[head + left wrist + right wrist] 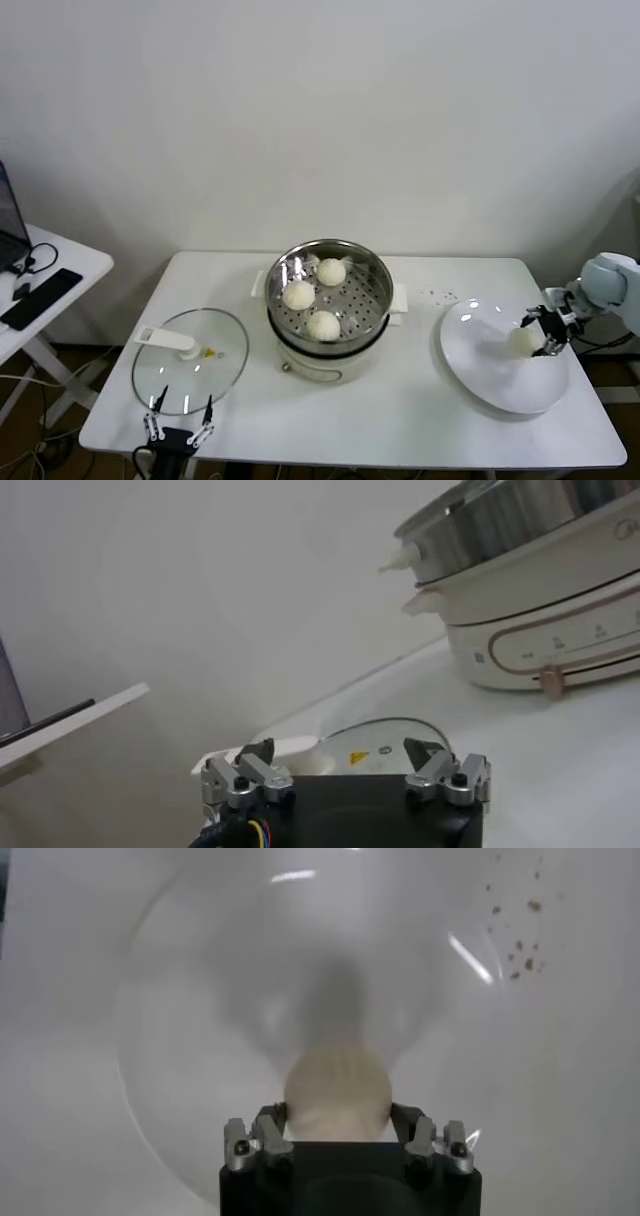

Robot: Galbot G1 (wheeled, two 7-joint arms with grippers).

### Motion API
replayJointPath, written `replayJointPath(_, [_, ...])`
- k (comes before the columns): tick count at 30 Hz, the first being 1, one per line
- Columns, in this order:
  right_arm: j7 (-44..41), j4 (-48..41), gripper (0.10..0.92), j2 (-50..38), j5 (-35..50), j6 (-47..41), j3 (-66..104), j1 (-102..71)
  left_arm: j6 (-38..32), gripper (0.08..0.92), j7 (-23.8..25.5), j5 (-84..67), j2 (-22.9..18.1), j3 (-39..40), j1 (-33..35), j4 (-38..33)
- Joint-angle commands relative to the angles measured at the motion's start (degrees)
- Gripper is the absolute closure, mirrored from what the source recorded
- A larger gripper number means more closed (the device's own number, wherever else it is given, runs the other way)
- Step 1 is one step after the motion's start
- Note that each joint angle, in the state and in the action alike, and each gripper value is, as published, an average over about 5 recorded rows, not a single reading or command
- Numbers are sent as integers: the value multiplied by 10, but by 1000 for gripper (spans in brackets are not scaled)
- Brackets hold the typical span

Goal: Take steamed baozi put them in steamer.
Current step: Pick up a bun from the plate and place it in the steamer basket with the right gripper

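One steamed baozi [520, 341] [337, 1088], off-white and domed, is held just above the white plate [490, 372] [200, 998] at the table's right. My right gripper [541, 334] [337, 1114] is shut on it, a finger pressed against each side. Three more baozi [331, 271] [298, 295] [323, 325] rest on the perforated floor of the shiny steamer [372, 285] [520, 520], which sits on a cream pot at the table's middle. My left gripper [180, 420] [338, 750] waits open at the front left edge, holding nothing.
A flat glass lid [190, 365] [385, 740] with a white knob lies just beyond the left gripper. Crumbs [440, 295] [515, 928] dot the table between pot and plate. A side table with a black device [40, 297] stands at the far left.
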Motion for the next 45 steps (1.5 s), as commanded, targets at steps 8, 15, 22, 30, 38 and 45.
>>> replayJointPath(8, [-33,156,338,64,241,-36,-298,374,1,177,1,0,0,2,-3,-2])
replayJointPath(15, [-38,195,338,115,299,-68,-269,417,1,177,2,-1,0,5,-6,-1])
replayJointPath(22, [-25,240,338,154,333,-102,-225,410,-1,177,2,-1,0,8,-7,2])
replayJointPath(30, [-2,243,338,187,302,-126,-182,344,-1,177,2,0,-1,10,-10,5])
replayJointPath(38, [17,196,338,232,257,-135,-139,268,-1,177,2,1,-2,10,-12,8])
replayJointPath(45, [22,149,336,262,234,-135,-111,212,-1,177,2,0,-1,9,-14,10])
